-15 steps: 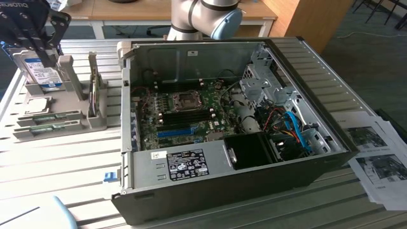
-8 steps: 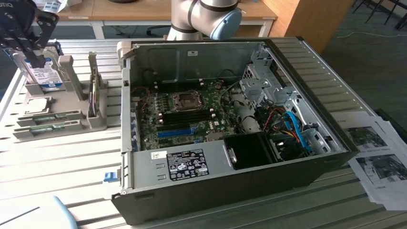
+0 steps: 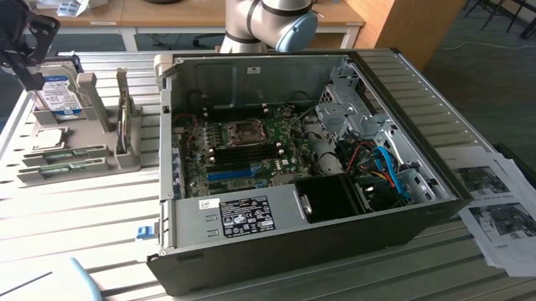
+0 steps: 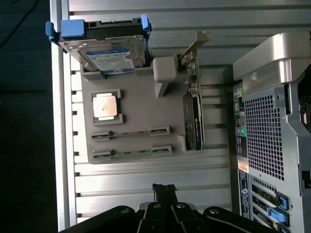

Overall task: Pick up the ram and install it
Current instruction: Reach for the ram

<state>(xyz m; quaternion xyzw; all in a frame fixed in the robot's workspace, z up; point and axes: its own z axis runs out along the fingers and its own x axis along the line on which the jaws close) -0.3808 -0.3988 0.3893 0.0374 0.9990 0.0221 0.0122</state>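
Note:
Two ram sticks lie edge-up in the slots of a grey holder point(image 4: 136, 97): one ram stick point(image 4: 131, 132) point(image 3: 67, 153), and a second one point(image 4: 131, 152) point(image 3: 63, 168) beside it. My gripper point(image 4: 164, 190) point(image 3: 32, 78) hangs above the holder, shut with nothing between its fingers. In the exterior view it is over the holder's hard-drive end, apart from the ram. The open computer case point(image 3: 418, 219) lies at the exterior view's centre, with the motherboard point(image 3: 243, 147) and its dark memory slots exposed.
On the holder also stand a blue-labelled hard drive point(image 4: 109, 56), a square silver CPU point(image 4: 106, 105) and an upright expansion card point(image 4: 193, 121). The case's rear panel point(image 4: 265, 136) is close beside the holder. Printed sheets point(image 3: 498, 207) lie at the exterior view's right, on the slatted metal table point(image 3: 75, 219).

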